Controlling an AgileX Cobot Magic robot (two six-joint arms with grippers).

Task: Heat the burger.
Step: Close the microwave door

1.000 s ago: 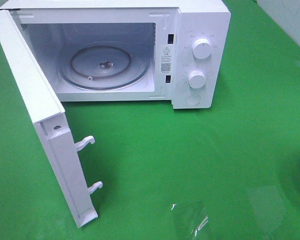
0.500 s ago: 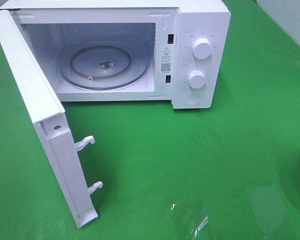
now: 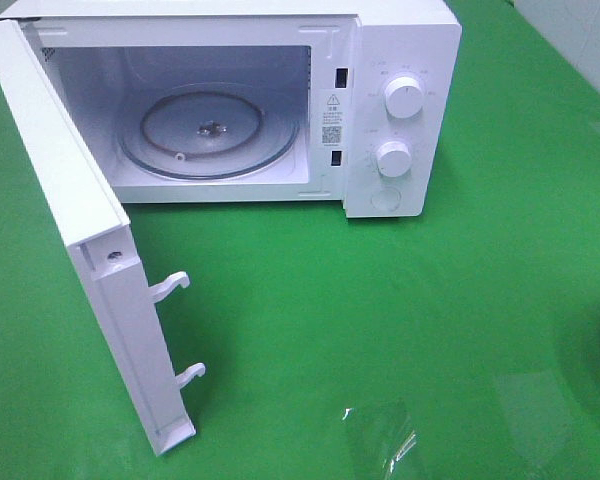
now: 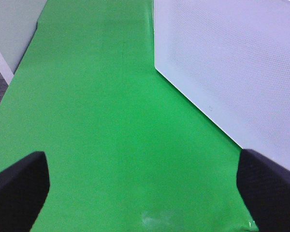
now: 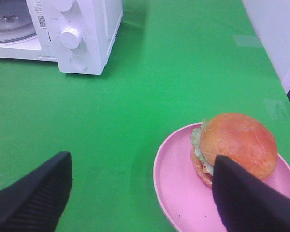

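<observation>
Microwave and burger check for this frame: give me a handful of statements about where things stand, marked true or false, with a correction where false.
1. The microwave door is swung open. True.
2. The burger sits on the glass turntable. False: the turntable is bare; the burger rests on the pink plate on the green table.
3. The right gripper is clamped on the burger. False: its jaws stand open, holding nothing.
4. The left gripper is open over the green surface. True.
5. The microwave has two round knobs. True.
</observation>
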